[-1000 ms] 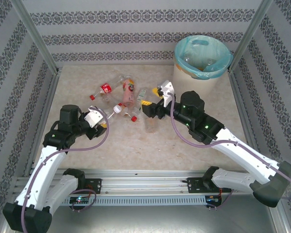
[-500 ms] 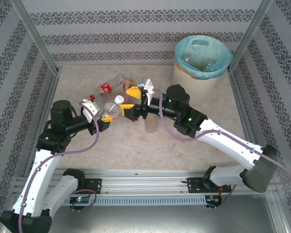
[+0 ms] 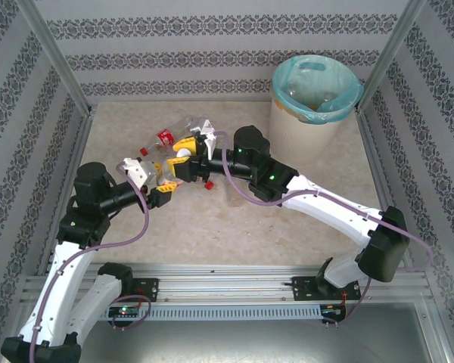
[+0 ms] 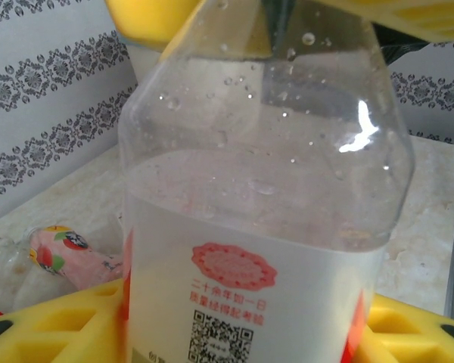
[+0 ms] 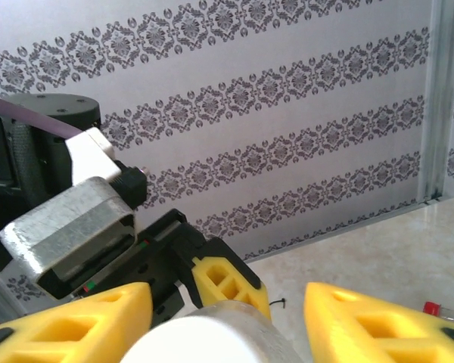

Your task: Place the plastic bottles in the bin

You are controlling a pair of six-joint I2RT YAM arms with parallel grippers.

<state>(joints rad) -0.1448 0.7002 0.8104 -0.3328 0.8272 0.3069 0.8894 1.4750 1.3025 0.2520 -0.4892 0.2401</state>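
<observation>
Wallpaper walls [image 3: 212, 53] with dark floral bands enclose a beige marbled table [image 3: 234, 227]. Toward 1 o'clock on it stands the cream bin [image 3: 306, 130], turquoise-lined, well apart from both grippers. Around 10 o'clock from the table's middle, the left gripper [image 3: 166, 184] clamps a clear white-labelled bottle [image 4: 257, 227] by its body. The right gripper [image 3: 183, 157] straddles its white cap [image 5: 204, 340]; whether those fingers pinch it cannot be told. Just beyond, at 12 o'clock, lie loose bottles [image 3: 165, 138].

bottle [image 4: 265, 227] base cut off by lower edge, small-print label too blurred to read, bin [image 3: 299, 128] contents indistinct
</observation>
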